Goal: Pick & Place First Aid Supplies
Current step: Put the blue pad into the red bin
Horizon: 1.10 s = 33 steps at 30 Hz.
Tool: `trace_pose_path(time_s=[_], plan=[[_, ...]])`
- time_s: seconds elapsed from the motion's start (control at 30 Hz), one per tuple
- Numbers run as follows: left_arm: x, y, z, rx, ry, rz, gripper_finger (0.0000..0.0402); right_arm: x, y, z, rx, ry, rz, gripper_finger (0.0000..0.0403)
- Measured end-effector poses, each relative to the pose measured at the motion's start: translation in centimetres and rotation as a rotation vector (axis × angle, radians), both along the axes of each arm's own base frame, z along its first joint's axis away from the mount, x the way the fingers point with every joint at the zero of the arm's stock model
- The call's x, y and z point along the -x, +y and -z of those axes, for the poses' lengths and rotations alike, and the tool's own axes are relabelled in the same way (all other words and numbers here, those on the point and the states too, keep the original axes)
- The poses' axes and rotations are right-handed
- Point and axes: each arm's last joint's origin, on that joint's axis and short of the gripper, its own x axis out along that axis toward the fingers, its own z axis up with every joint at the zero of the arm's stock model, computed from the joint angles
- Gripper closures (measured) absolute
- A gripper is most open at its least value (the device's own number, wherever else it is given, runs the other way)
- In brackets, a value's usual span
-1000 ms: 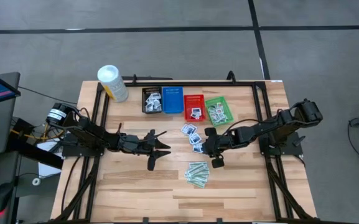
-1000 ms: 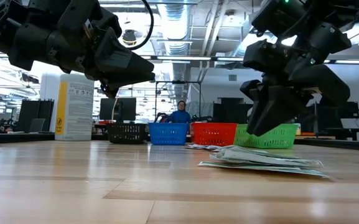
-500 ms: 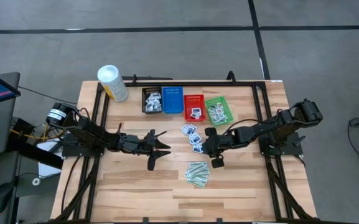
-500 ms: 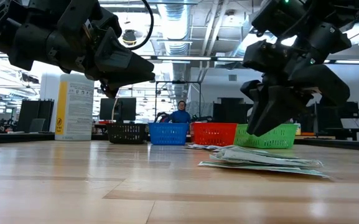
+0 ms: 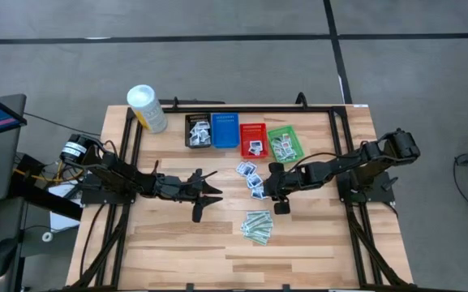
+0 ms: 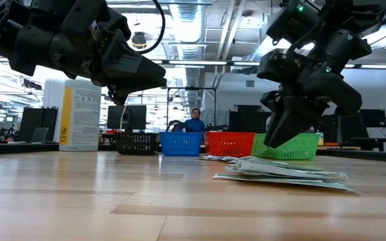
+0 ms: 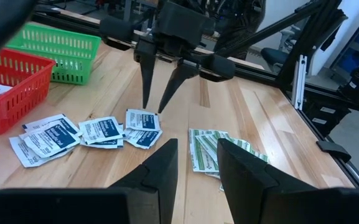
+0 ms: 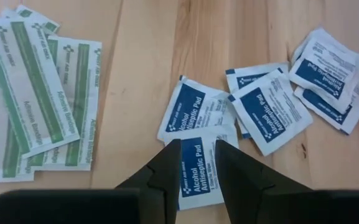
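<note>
right wrist view: print legible on alcohol wipe packets (image 8: 199,158) | right gripper (image 8: 196,163): parted slightly above them, empty | left gripper (image 5: 203,197): idle at 9 o'clock, parted

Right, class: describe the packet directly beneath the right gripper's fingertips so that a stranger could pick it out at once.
Start at the row of mesh baskets along the table's far edge, then move nearer to the loose blue-and-white packets. The alcohol wipe beneath the right gripper is the end one, nearest the green-striped bandage strips.
</note>
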Motion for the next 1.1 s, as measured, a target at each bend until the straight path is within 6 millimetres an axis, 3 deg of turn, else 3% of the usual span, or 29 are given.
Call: trace_pose_path(time_s=[0.27, 0.73, 1.1], plan=[[0.0, 0.0, 0.0, 0.000, 0.000, 0.000, 0.0289, 0.1, 0.0, 0.2, -0.004, 0.002, 0.000, 0.0311], [0.0, 0.1, 0.0, -0.003, -0.001, -0.016, 0.0289, 2.0, -0.9, 2.5, -0.005, -0.002, 0.027, 0.0311], [0.0, 0.1, 0.0, -0.003, -0.001, -0.019, 0.0289, 2.0, -1.3, 2.6, -0.097, 0.015, 0.050, 0.0311]])
